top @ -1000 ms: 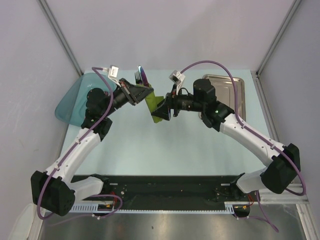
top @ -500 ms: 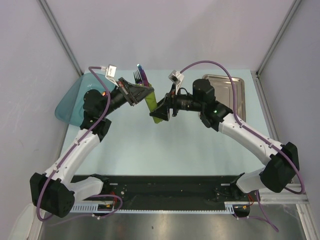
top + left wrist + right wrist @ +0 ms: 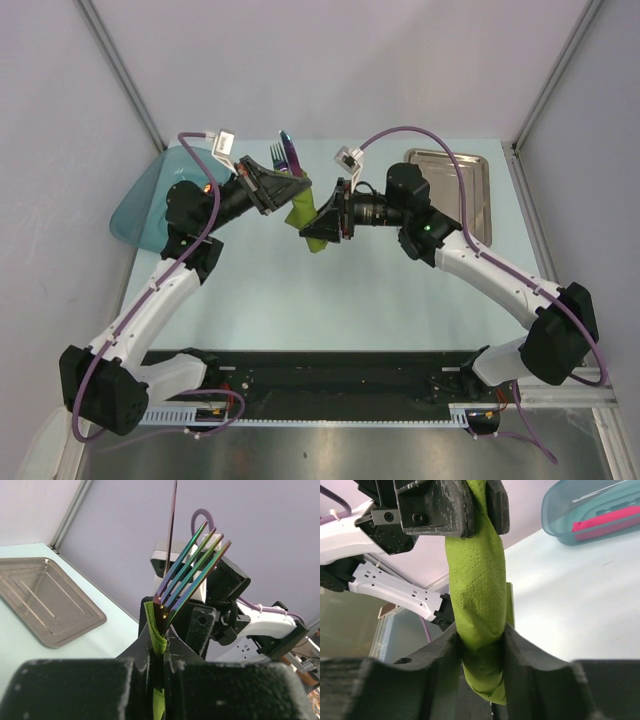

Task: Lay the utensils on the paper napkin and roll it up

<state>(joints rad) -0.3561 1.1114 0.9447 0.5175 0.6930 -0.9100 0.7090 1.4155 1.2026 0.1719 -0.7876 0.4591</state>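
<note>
The napkin point(image 3: 306, 215), bright green and dimpled, is rolled into a tube and held in the air above the table point(image 3: 350, 290). Its long axis runs from the near end up towards the far wall. Rainbow fork point(image 3: 190, 565) tines stick out of the far end. The left gripper point(image 3: 288, 190) clamps that end and the right gripper point(image 3: 480, 635) clamps the near end. A teal tub point(image 3: 140, 200) lies to the left and a steel tray point(image 3: 472, 180) to the right.

Overhead view; opposed close wrist views share napkin point(image 3: 477, 605).
</note>
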